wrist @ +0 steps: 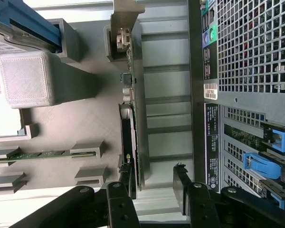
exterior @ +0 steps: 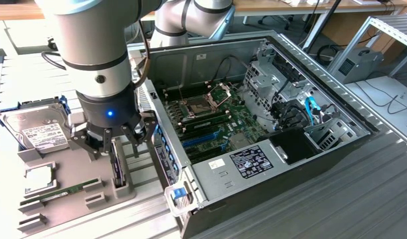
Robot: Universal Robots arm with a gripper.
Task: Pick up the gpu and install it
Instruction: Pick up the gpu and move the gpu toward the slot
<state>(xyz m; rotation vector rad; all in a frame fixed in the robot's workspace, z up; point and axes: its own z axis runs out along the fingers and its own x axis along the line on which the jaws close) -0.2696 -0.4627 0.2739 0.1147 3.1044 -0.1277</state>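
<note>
Item: gpu (exterior: 118, 167), a thin flat black rectangular card, standing on its long edge in a slotted holder of the matte grey moulded tray (exterior: 70, 164); seen edge-on in the wrist view (wrist: 129, 137), with small metal fittings along its upper edge. Tray rests on a ribbed metal table (exterior: 362, 199), just beside the open computer case (exterior: 243, 199) and towards the exterior view's left of it. Same tray: silver hard drive (exterior: 37, 132) with white label, blue-edged, and a narrow green memory stick (exterior: 60, 191) standing on edge between grey blocks. Case: black sheet metal with a perforated rear panel (wrist: 256, 47), blue plastic slot latches (wrist: 261, 166) and a green board inside. Tool (exterior: 115, 147): black, jointed fingers, spread apart and holding nothing, poised above the card but offset towards the case. In the wrist view (wrist: 154, 185) one finger overlaps the card's near end, the other stands off to the case side.
</note>
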